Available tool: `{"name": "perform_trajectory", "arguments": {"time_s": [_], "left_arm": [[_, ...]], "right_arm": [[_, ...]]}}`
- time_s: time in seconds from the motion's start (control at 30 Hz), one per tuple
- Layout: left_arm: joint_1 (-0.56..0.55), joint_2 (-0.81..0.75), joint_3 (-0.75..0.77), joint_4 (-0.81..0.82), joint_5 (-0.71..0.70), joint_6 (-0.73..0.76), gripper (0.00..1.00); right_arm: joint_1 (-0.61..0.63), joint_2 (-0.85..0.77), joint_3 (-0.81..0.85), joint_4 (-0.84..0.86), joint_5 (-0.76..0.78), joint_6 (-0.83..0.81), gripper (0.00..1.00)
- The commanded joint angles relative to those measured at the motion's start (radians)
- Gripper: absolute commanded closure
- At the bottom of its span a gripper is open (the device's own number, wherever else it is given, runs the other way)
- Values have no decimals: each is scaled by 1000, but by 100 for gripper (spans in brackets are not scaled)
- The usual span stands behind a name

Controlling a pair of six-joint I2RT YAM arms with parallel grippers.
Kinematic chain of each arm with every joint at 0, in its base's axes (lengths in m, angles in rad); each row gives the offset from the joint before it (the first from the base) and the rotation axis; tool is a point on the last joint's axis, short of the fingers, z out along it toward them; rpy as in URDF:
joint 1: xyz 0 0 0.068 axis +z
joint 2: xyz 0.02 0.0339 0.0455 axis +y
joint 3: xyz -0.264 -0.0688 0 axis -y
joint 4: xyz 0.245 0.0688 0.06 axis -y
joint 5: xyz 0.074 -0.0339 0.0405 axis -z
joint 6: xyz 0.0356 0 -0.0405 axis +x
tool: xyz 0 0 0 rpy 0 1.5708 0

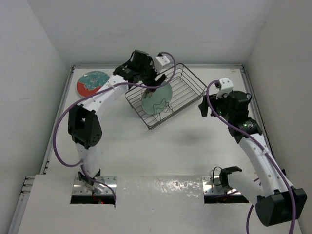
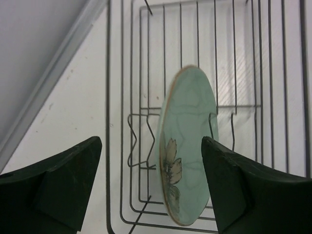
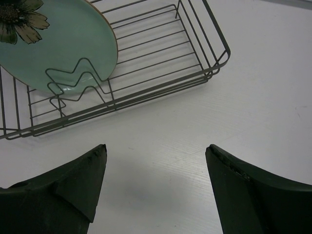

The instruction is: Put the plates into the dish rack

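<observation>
The red-rimmed plate (image 1: 92, 82), lying on the desk (image 1: 161, 156) far left, is judged next to be fetched, since the mint-green plate (image 1: 157, 100) is stood in the dish rack (image 1: 187, 80) under the spread left tool (image 2: 151, 146), the right tool (image 3: 156, 151) gaping empty.

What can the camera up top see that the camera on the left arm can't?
Only the top camera shows the red-rimmed plate lying flat in the far-left corner of the table, plus the left arm and right arm. Only the left wrist camera shows its own jaws open, one on each side of the plate, and the brownish flower close up. Both show the green plate standing on edge in the dish rack.
</observation>
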Motion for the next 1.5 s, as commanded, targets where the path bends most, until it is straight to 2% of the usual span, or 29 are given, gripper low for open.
{"name": "perform_trajectory", "arguments": {"time_s": [0.0,0.1,0.17,0.2,0.23,0.27,0.3,0.33,0.37,0.4,0.43,0.47,0.5,0.57,0.6,0.7,0.83,0.97,1.13,1.23,1.37,1.43,1.47], "left_arm": [[38,-50,154,42,1,-90,19],[101,-30,283,15,-1,-177,15],[212,-18,345,10,10,-254,9],[309,-15,346,21,28,-282,7],[360,-10,342,43,41,-335,5],[415,-1,331,50,53,-363,5],[524,28,325,45,91,-410,6],[572,46,325,41,92,-431,13],[623,68,310,39,113,-454,24],[713,115,291,35,152,-505,44],[755,140,284,30,189,-529,50],[798,169,277,24,231,-559,52],[871,225,270,16,331,-572,56],[925,270,257,2,394,-572,56],[959,295,251,1,388,-543,53],[990,338,224,7,357,-523,41],[1004,424,237,-27,357,-468,34],[1005,508,265,-58,380,-446,34],[1002,571,282,-19,401,-497,35],[994,591,282,-24,408,-497,38],[987,622,274,-24,432,-509,50],[985,635,261,-15,463,-539,62],[982,645,257,-10,502,-544,71]], "right_arm": [[7,2,-3,6,8,-3,18],[7,9,3,8,2,1,18],[7,17,11,5,2,9,18],[7,25,12,3,-3,14,18],[7,28,15,3,-6,17,19],[7,31,14,5,-11,24,19],[7,35,11,16,-23,33,19],[7,35,11,16,-29,37,19],[7,39,6,20,-34,41,19],[7,40,1,29,-41,47,19],[7,40,-3,34,-43,50,19],[7,43,-3,37,-44,52,19],[7,43,-3,39,-44,53,19],[7,46,-2,45,-51,63,18],[7,46,-5,61,-54,66,18],[7,58,-5,94,-64,84,18],[7,106,47,103,-103,122,18],[9,134,78,109,-117,138,19],[15,135,96,108,-114,124,20],[16,144,121,92,-104,116,20],[18,161,142,95,-98,109,20],[18,177,165,92,-97,106,20],[18,181,175,86,-98,106,20]]}}
